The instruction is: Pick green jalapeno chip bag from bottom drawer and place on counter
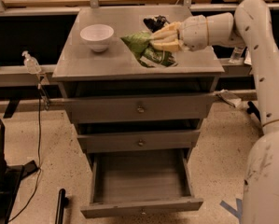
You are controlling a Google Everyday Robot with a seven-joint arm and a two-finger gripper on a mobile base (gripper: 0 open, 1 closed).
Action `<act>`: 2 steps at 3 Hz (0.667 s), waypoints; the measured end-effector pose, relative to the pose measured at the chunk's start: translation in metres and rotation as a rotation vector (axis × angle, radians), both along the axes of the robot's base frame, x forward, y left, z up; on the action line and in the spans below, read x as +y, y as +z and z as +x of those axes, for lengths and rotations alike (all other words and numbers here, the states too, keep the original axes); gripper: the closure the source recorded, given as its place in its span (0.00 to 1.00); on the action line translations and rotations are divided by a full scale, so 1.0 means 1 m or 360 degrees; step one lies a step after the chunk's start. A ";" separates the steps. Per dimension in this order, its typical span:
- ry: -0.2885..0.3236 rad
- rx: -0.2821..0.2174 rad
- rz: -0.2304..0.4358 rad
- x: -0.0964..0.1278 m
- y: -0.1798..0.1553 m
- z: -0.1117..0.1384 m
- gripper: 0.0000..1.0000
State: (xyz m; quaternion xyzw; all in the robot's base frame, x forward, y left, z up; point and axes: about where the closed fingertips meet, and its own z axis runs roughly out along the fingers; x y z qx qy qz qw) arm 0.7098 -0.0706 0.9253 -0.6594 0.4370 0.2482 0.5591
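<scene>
My gripper [156,40] reaches in from the right over the counter [101,64], the flat grey top of the drawer cabinet. Its pale fingers [164,31] are shut on the green jalapeno chip bag [146,50], which hangs just above or touching the counter's middle right. The bottom drawer [141,208] stands pulled open below and looks empty inside. The two shallower drawers above it are slightly open.
A white bowl [97,35] stands on the counter's left back. A dark blue and black snack bag [154,22] lies behind the gripper. A small clear bottle [31,62] sits on a rail at the left. Black gear [1,181] stands on the floor at the left.
</scene>
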 end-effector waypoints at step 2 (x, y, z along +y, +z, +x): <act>-0.0142 -0.0013 0.0035 0.002 0.035 0.025 1.00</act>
